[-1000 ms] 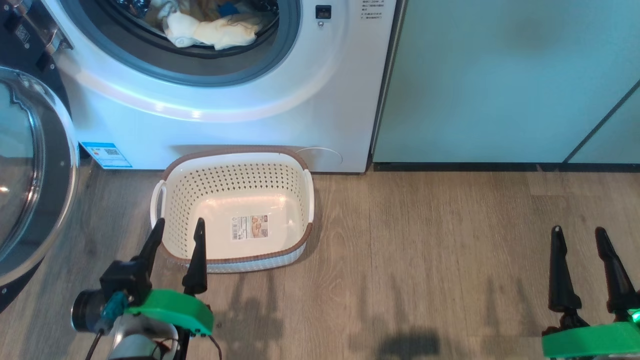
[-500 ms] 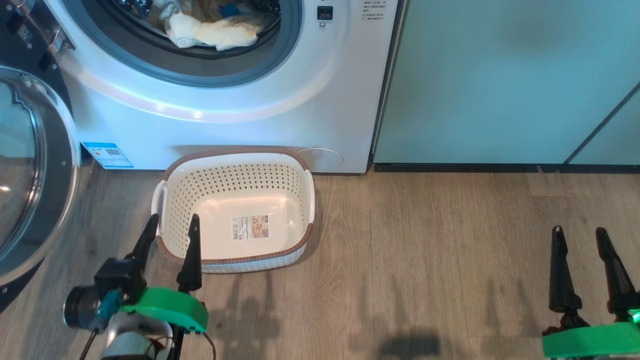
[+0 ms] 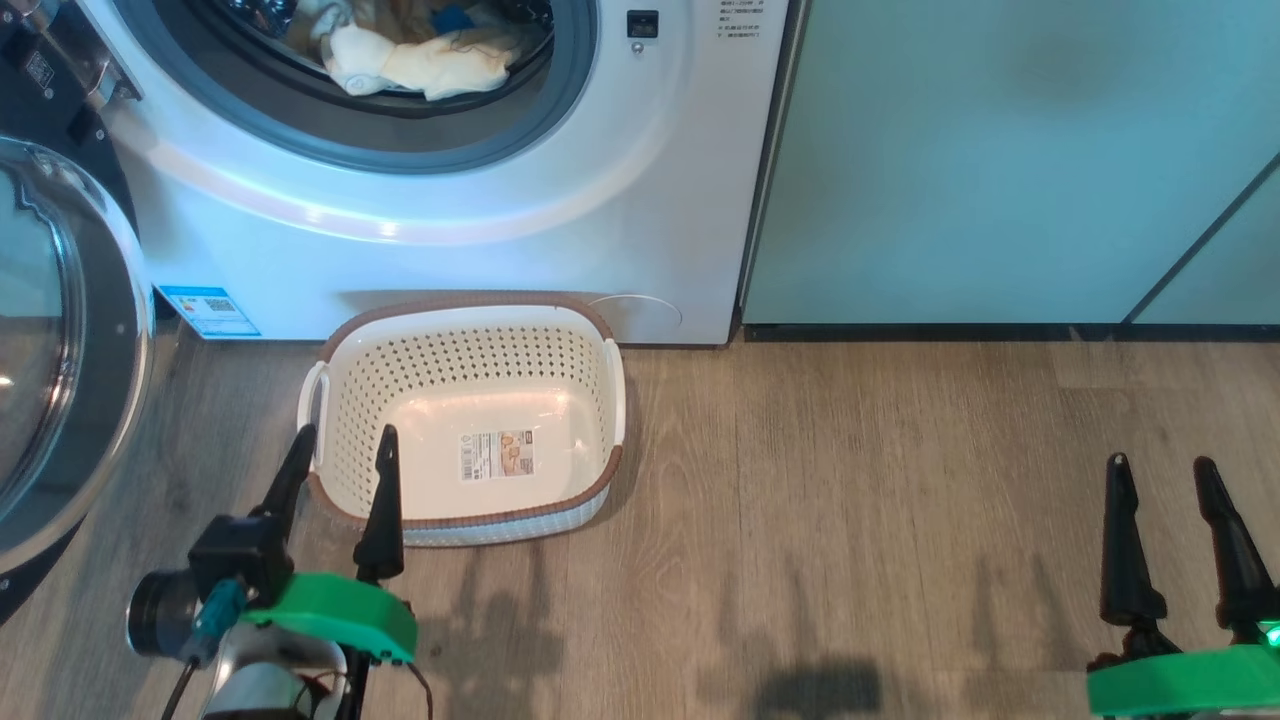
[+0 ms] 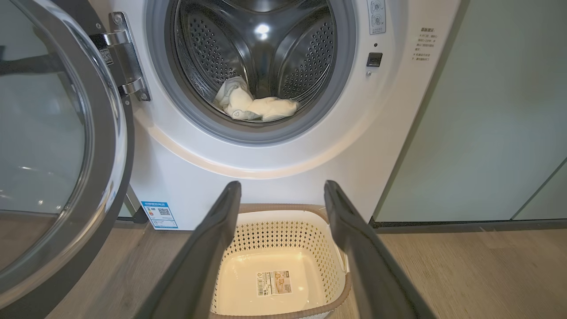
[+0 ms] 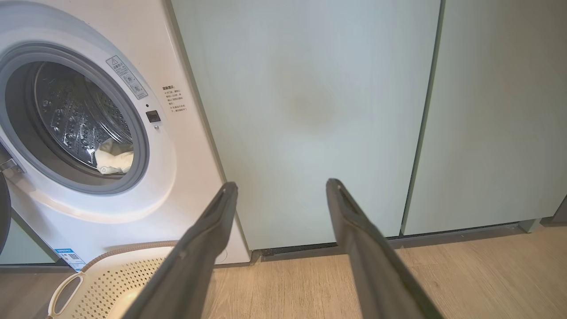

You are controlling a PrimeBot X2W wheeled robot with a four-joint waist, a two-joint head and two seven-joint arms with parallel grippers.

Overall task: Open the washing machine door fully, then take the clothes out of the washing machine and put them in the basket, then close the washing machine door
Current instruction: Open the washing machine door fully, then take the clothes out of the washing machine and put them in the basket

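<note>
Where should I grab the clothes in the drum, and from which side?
Pinch the raised bunched fold of the clothes, probably coming straight in from the front, over the seal: they lie heaped low just behind it.

Grey-brown wood-plank floor (image 3: pixel 880 470); pale green cabinet panels (image 3: pixel 1000 150) behind, dark plinth strip (image 3: pixel 1000 332) at base; soft shadows on floor.

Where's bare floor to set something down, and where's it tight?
Widest bare floor: between the basket and the right gripper, bordered behind by the pale cabinet. Tight: the strip between the open washing machine door and the basket, where the left gripper hovers. The basket holds no clothes.
</note>
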